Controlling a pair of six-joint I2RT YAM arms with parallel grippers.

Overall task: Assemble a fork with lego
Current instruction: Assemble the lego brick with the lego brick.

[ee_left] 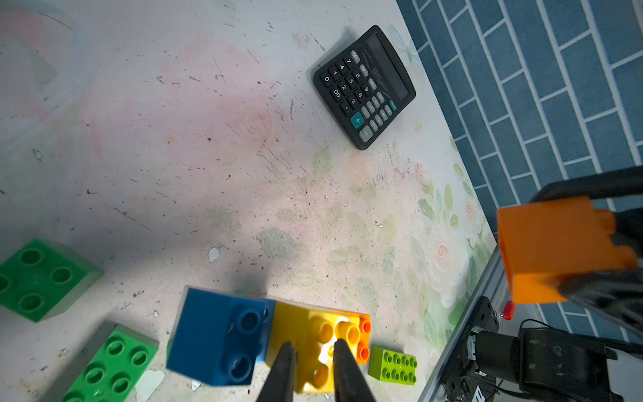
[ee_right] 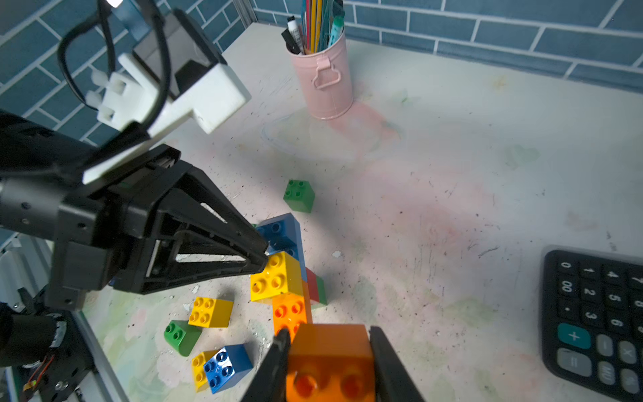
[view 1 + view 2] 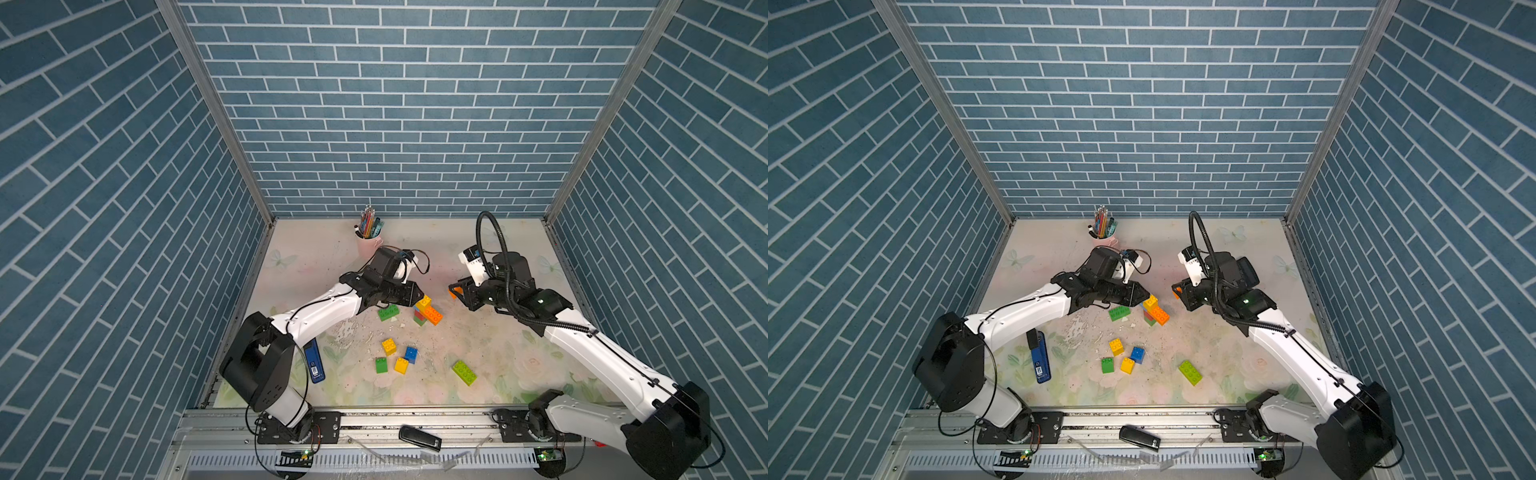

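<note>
Lego stack (image 3: 427, 311) of blue, yellow, orange, red and green stands mid-table; left gripper (image 3: 417, 291), part open, touches its yellow top. Right gripper (image 3: 456, 291) at 3 o'clock pinches orange brick (image 2: 330, 355) off the table. Green brick (image 3: 388, 312) sits at 9, loose bricks (image 3: 389, 345) at 6, lime brick (image 3: 464, 372) at 5, pencil cup (image 3: 369, 245) at 11

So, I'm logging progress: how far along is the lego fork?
Done: a joined multicolour stack is built. In hand: the right gripper clamps an orange brick; the part-open left gripper is at the stack's yellow brick. Left: adding it, plus loose pieces like the lime brick.
</note>
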